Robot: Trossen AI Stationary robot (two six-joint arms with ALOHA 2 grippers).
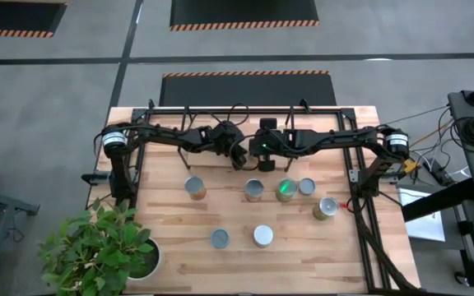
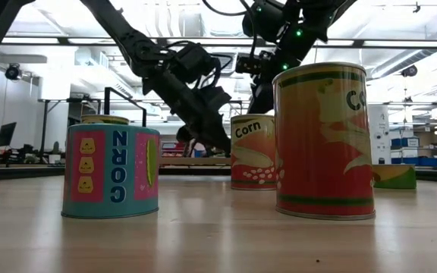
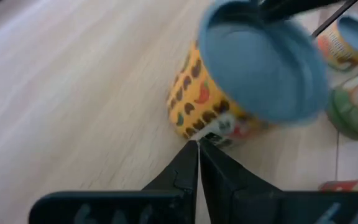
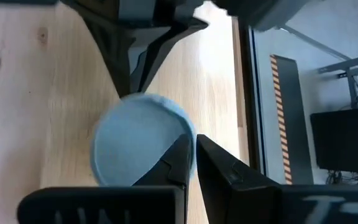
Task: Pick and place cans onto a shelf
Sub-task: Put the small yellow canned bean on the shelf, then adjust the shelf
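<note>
Seven cans (image 1: 254, 190) upright on table (image 1: 171, 230), lids sealed

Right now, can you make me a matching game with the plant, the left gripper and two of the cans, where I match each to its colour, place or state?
Things:
A. plant
B. left gripper
C. tall can nearest the low camera
D. short corn can

Match with:
1. orange sides
2. shut
3. teal and pink sides
4. at a table corner

Pairs: A-4, B-2, C-1, D-3
</note>
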